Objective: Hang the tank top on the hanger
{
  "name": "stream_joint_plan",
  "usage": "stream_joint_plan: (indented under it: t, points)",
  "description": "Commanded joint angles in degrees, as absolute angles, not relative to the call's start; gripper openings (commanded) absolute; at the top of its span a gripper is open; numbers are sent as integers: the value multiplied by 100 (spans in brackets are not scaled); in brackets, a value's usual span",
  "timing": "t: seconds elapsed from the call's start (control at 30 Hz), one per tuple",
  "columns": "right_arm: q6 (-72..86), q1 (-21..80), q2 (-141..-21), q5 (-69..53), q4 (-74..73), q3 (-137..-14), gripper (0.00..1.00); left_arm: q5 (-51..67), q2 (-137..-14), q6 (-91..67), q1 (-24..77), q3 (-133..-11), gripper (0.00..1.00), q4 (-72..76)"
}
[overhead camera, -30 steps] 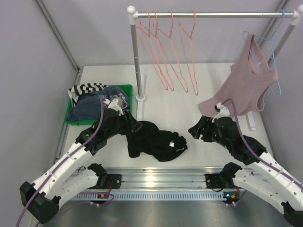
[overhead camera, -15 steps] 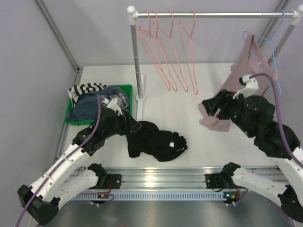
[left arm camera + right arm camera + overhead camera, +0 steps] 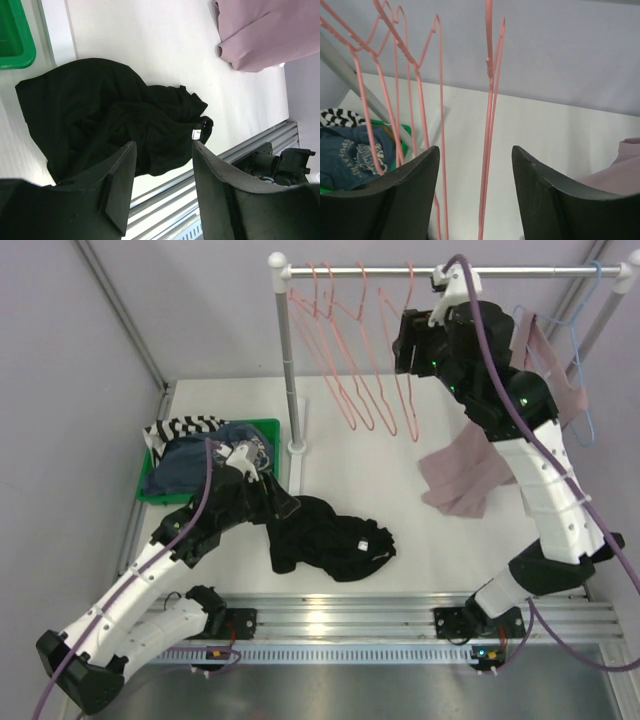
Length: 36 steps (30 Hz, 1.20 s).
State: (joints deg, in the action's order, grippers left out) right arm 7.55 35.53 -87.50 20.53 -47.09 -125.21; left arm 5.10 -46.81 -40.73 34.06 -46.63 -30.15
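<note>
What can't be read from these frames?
- Top view: left end effector tips merge with the black tank top; contact unclear.
- Top and left wrist views: tank top is bunched; straps not findable.
- Right wrist view: hanger hook cut off by the top edge; wire sits between the right end effector fingers, depth unclear.
- Top view: right arm covers part of the pink top.

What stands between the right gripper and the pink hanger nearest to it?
Nothing visible. In the right wrist view the hanger hangs straight ahead of the open right gripper, in line with the gap between its fingers. The other pink hangers hang off to one side.
</note>
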Motion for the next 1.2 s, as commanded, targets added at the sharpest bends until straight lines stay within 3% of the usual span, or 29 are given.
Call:
stream_joint_plan:
  t: [0.0, 0.5, 0.97, 1.17]
  points:
    - [246, 3323, -9104, 1846, -4869, -12920, 58, 554, -4737, -3999, 3428, -4922, 54, -2927]
    - [343, 3208, -9246, 1846, -4606, -12112, 36, 545, -4702, -4008, 3428, -4808, 54, -2918]
    - [343, 3190, -9219, 1995, -4535, -12023, 28, 501, -4685, -3990, 3419, -4746, 54, -2953]
    - [369, 3173, -9264, 2092, -4597, -12111, 15, 484, -4720, -3999, 3428, -4737, 54, -2927]
